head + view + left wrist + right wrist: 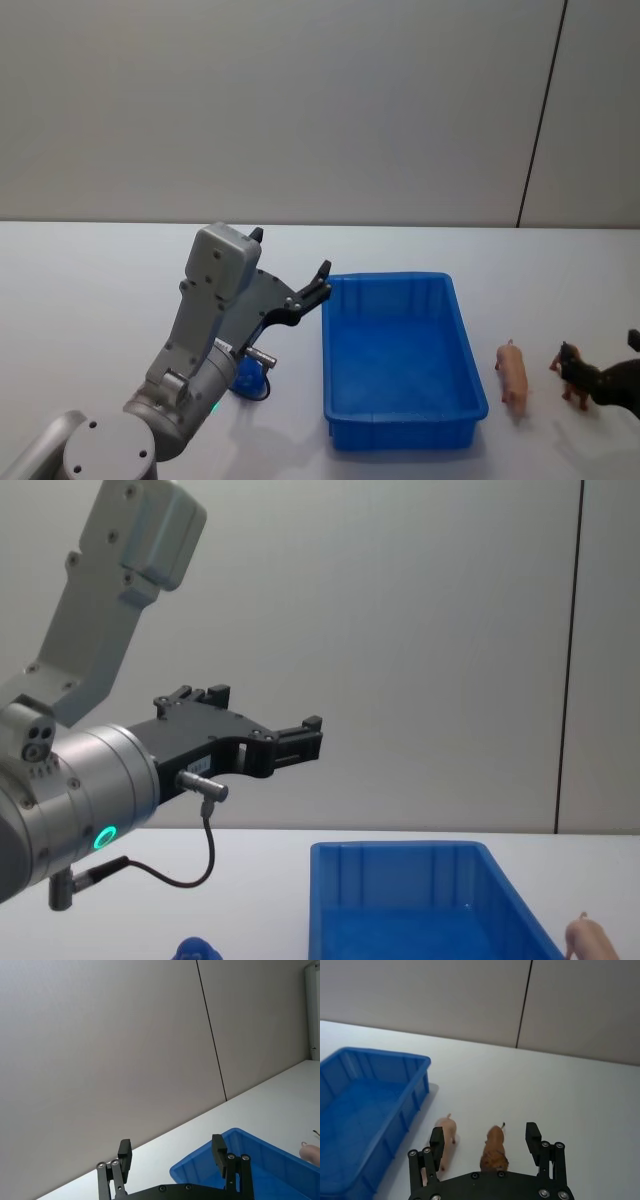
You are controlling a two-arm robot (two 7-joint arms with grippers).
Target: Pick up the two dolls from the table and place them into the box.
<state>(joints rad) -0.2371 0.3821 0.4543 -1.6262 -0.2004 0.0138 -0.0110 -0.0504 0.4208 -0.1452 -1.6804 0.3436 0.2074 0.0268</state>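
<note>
Backdrop: grey wall panels (300,100) with one dark vertical seam (540,110) stood behind the white counter (100,290).
Blue bin (400,425): sat mid-counter, long side running away from the robot, with open counter along every rim.
Left end effector (290,255): was raised in the air beside the bin's far left corner, fingers spread wide, gripping nothing.
Blue doll (248,375): sat on the counter left of the bin, partly hidden beneath the left arm.
Peach pig doll (513,372): lay right of the bin, near its rim but apart.
Brown animal figure (494,1149): stood just beside the pig, on the side away from the bin.
Right end effector (485,1140): was raised in the air above the counter, fingers spread, gripping nothing.
</note>
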